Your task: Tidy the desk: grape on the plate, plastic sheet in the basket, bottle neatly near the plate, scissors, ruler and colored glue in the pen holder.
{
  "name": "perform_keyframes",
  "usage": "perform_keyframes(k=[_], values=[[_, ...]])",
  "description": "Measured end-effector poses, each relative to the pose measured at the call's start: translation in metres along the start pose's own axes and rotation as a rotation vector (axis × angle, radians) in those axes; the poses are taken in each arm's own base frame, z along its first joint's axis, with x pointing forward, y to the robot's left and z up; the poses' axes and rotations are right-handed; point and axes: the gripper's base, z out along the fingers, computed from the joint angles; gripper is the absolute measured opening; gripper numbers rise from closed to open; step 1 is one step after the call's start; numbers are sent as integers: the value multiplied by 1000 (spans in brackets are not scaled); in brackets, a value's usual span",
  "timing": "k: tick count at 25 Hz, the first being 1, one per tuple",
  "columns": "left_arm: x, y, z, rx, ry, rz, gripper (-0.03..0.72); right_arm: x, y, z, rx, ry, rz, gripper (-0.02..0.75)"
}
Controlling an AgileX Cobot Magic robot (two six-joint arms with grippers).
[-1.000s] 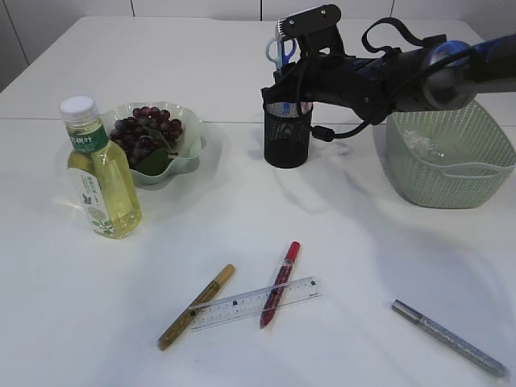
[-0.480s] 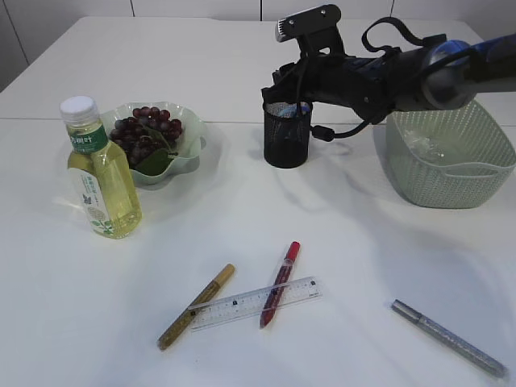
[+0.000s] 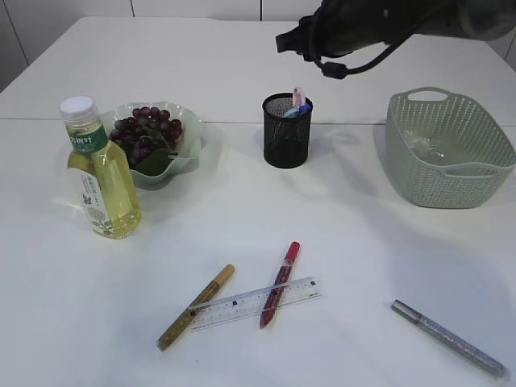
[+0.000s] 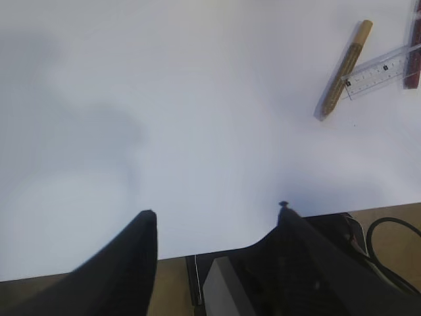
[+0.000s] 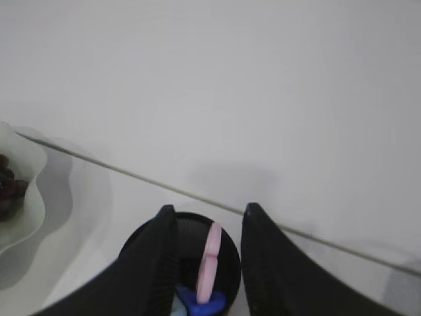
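Note:
The scissors, with blue handles, stand in the black mesh pen holder. My right gripper is open and empty above them, high at the back. The scissors show between its fingers. The clear ruler lies at the front with the gold and red glue pens; a silver glue pen lies at the front right. Grapes sit on the green plate, the bottle beside it. My left gripper is open and empty over the table's front edge.
The green basket stands at the right with the plastic sheet inside. In the left wrist view the gold pen and the ruler lie at the upper right.
My right gripper has let go of the scissors, which now stand in the pen holder. It has risen up and away from the holder.

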Motion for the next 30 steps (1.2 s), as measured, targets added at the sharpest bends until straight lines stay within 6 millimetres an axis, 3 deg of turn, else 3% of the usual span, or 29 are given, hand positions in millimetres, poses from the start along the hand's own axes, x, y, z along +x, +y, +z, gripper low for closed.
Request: perform_keyframes(k=[11,16,20,30], values=[[-1,2,0,-21,-5,94,417,-28,-1,-74,-31,306,184,278],[-2,2,1,-23,-5,196,417,-24,2,-101,-64,495,223,384],[-9,0,6,-6,-23,232,417,-12,4,-112,-76,674,226,475],[-55,-19,24,75,7,308,438,-17,7,-124,-110,687,240,492]])
